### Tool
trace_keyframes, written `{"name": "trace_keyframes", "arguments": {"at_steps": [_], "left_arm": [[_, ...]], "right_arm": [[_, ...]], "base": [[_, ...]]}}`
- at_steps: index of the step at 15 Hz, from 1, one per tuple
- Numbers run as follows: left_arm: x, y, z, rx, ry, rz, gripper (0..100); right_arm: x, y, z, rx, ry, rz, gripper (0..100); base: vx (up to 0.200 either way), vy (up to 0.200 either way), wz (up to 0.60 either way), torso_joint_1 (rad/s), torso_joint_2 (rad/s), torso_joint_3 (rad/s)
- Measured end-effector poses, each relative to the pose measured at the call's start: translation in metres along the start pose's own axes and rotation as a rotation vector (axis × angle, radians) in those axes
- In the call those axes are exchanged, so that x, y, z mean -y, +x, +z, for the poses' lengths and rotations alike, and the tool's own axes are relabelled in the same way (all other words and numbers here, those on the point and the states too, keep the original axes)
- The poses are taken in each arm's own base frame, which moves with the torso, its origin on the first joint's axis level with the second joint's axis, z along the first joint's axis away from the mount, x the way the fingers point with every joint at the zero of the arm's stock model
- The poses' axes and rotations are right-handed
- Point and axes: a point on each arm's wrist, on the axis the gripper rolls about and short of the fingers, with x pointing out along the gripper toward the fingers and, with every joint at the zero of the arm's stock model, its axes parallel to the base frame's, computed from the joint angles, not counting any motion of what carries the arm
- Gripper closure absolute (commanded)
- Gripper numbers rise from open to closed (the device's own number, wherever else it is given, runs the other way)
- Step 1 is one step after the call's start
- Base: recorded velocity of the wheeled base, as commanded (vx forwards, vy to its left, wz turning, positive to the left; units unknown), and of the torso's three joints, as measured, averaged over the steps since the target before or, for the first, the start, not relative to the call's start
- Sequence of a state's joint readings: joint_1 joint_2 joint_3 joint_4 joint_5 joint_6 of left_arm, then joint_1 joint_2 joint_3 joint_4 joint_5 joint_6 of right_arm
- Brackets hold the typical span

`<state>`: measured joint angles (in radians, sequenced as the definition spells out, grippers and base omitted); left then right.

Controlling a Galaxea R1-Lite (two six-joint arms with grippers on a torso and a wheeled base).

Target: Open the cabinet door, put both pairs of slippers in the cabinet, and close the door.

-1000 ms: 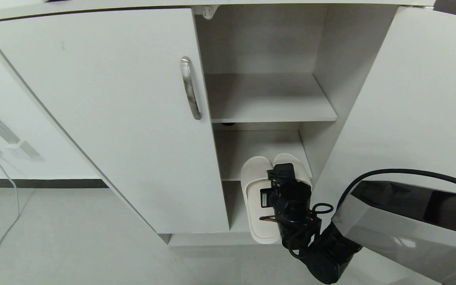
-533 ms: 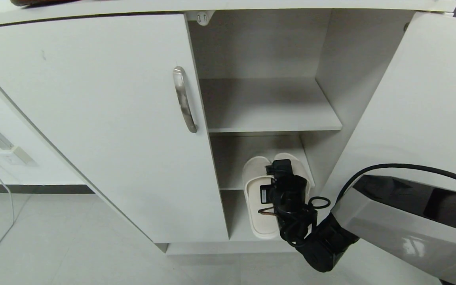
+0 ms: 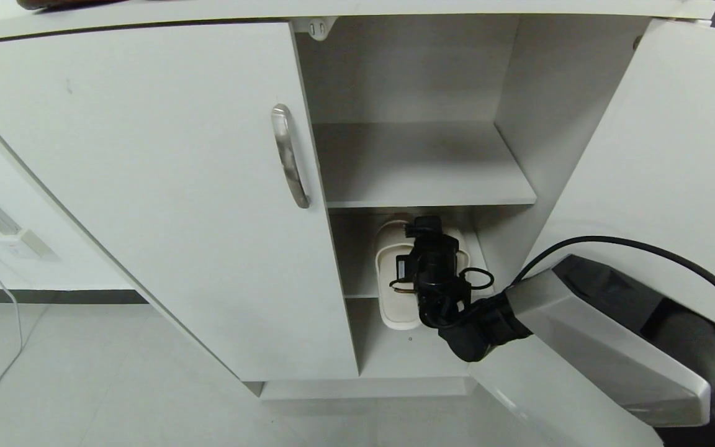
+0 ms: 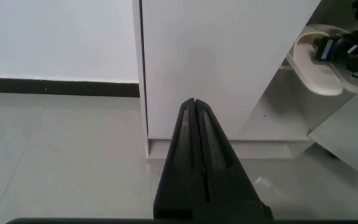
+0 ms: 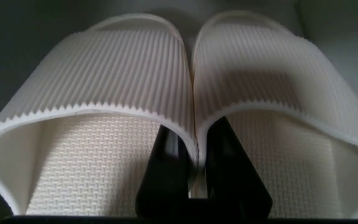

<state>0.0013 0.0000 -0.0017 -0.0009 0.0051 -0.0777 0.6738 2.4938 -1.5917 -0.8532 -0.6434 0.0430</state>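
One pair of slippers [image 5: 104, 81], inner straps pinched in the right gripper [image 5: 194, 149], toes beyond its fingers over the lower shelf [image 3: 357, 273], door [image 3: 655, 155] open; left gripper [image 4: 194, 106] pressed together; second pair and closing seemingly outstanding.

The left door [image 3: 146, 186] is closed. The slippers [image 3: 388, 307] are crowding the lower shelf [image 3: 357, 264]; the upper shelf [image 3: 419, 161] is offering room.

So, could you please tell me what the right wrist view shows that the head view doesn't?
The right wrist view adds the ribbed straps, with the right gripper shut on their adjoining inner edges. The head view adds the cabinet: closed left door, its handle, open right door and upper shelf. Shared: the white slippers held at the lower shelf.
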Motion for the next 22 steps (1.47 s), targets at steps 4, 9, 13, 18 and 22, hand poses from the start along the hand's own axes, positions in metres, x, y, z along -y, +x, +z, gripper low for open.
{"name": "trace_keyframes", "arguments": {"at_steps": [4, 9, 13, 18, 22], "left_arm": [[0.0, 0.0, 0.0, 0.0, 0.001, 0.001, 100], [0.0, 0.0, 0.0, 0.0, 0.0, 0.001, 100], [0.0, 0.0, 0.0, 0.0, 0.0, 0.001, 100], [0.0, 0.0, 0.0, 0.0, 0.0, 0.002, 100], [0.0, 0.0, 0.0, 0.0, 0.001, 0.002, 100]], "right_arm": [[0.003, 0.02, 0.005, 0.01, 0.008, -0.014, 100], [0.004, 0.023, 0.006, 0.015, 0.012, -0.018, 100], [0.004, 0.024, 0.003, 0.011, 0.009, -0.02, 0], [0.006, 0.023, -0.004, -0.014, -0.009, -0.022, 0], [0.007, 0.001, -0.004, -0.037, -0.026, 0.001, 0]], "base": [[0.0, 0.0, 0.0, 0.0, 0.0, 0.0], [0.0, 0.0, 0.0, 0.0, 0.0, 0.0], [0.0, 0.0, 0.0, 0.0, 0.0, 0.0], [0.0, 0.0, 0.0, 0.0, 0.0, 0.0], [0.0, 0.0, 0.0, 0.0, 0.0, 0.0]]}}
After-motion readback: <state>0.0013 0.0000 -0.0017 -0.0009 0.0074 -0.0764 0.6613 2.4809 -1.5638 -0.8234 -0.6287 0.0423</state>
